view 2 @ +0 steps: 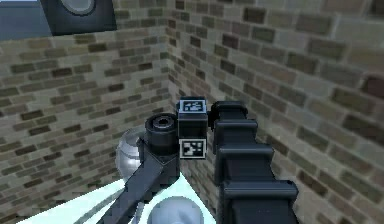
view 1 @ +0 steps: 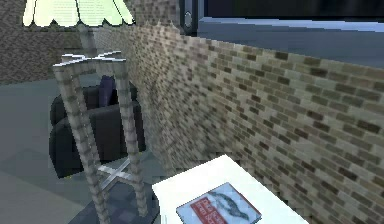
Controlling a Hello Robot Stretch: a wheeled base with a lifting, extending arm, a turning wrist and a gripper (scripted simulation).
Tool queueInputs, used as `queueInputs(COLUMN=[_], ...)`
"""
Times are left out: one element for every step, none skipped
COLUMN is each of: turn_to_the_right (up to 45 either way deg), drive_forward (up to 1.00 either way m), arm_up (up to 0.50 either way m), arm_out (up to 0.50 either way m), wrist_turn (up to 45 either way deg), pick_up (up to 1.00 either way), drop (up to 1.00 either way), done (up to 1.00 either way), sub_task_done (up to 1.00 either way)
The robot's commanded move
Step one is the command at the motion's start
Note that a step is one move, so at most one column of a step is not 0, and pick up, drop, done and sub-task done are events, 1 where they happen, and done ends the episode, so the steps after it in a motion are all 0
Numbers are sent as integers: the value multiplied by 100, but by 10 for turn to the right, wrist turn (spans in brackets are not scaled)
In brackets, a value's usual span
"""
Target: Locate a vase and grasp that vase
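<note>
Reaching beside the brick wall [view 2: 300, 80], my hand [view 2: 143, 182] sits by a glassy round thing [view 2: 128, 150], perhaps the vase, on the desk [view 2: 60, 205]; whether it holds anything, I cannot tell.

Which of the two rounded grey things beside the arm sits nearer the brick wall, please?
The upper blob, left of the marker squares; the lower blob meets the picture's bottom edge.

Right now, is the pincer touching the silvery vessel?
Cannot tell. In the arm side view the pincer overlaps the vessel; neither contact nor gap shows.
</note>
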Motion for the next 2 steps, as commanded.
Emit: queueInputs(turn_to_the_right=[0, 0], drive_forward=[0, 0], arm_up=[0, 0], arm_out=[0, 0], wrist_turn=[450, 450], pick_up=[0, 0], drop=[0, 0], done=[0, 0], sub_task_done=[0, 0])
